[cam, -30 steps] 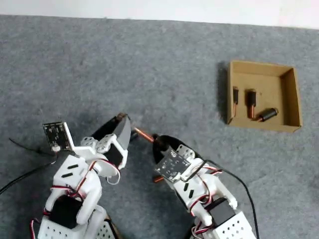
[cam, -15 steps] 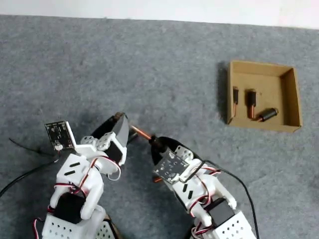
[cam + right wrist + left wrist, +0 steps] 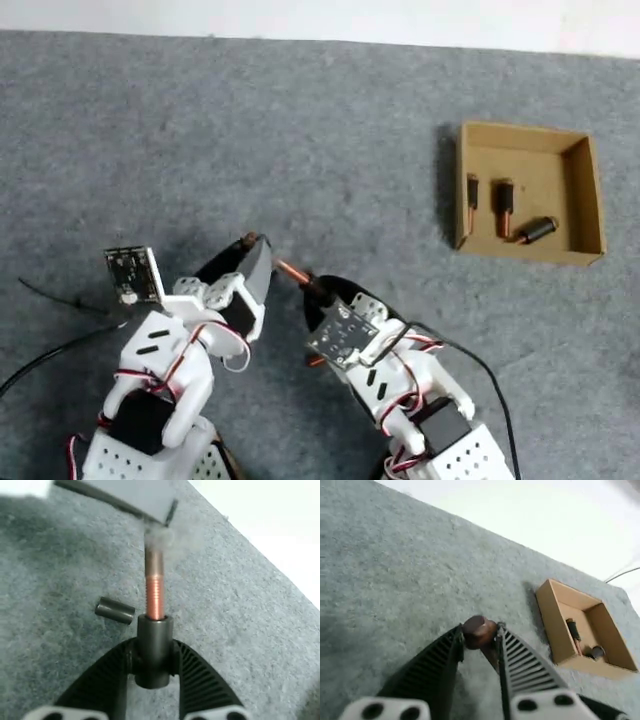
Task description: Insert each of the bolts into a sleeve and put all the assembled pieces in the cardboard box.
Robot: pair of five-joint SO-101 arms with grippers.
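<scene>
Now, the left gripper (image 3: 479, 631) is clamped on the head of a bolt (image 3: 289, 269), whose copper shank runs into the mouth of the sleeve (image 3: 155, 627) pinched in the right gripper (image 3: 153, 654) (a spare sleeve (image 3: 115, 610) lies on the carpet (image 3: 300, 130) nearby), and farther right the cardboard box (image 3: 520, 134) holds three assembled pieces (image 3: 505, 210).

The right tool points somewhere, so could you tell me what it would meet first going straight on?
Its sleeve would ride further up the copper bolt, then the right tool would likely meet the left tool gripping the bolt's head; depth is uncertain.
</scene>
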